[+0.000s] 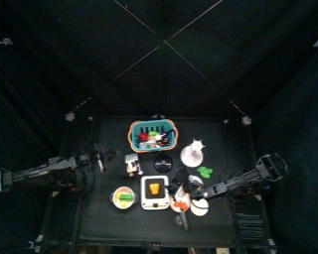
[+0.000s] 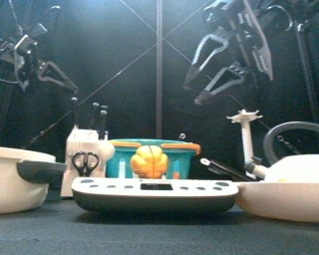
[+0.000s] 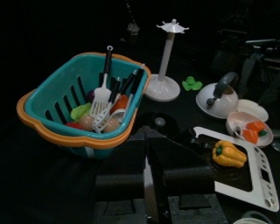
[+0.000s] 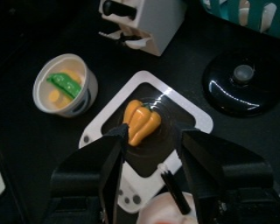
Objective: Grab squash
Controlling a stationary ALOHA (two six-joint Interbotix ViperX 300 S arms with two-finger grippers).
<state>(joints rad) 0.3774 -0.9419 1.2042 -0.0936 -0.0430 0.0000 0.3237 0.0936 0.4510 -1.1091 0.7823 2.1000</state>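
Black table [image 1: 88, 213] sitting inside black curtains. Orange squash [image 4: 140, 121] lying on white scale [image 4: 113, 149], front centre. Right gripper [image 4: 147, 150] hovering just above squash, jaws spread open. Behind: teal basket [image 3: 63, 96]. Left gripper [image 3: 152, 150] hanging left, jaws closed, empty.

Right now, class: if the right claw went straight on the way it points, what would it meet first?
Most likely the orange squash, which lies on the white scale directly between the open jaws of the right claw in its wrist view. How far off it is remains unclear.
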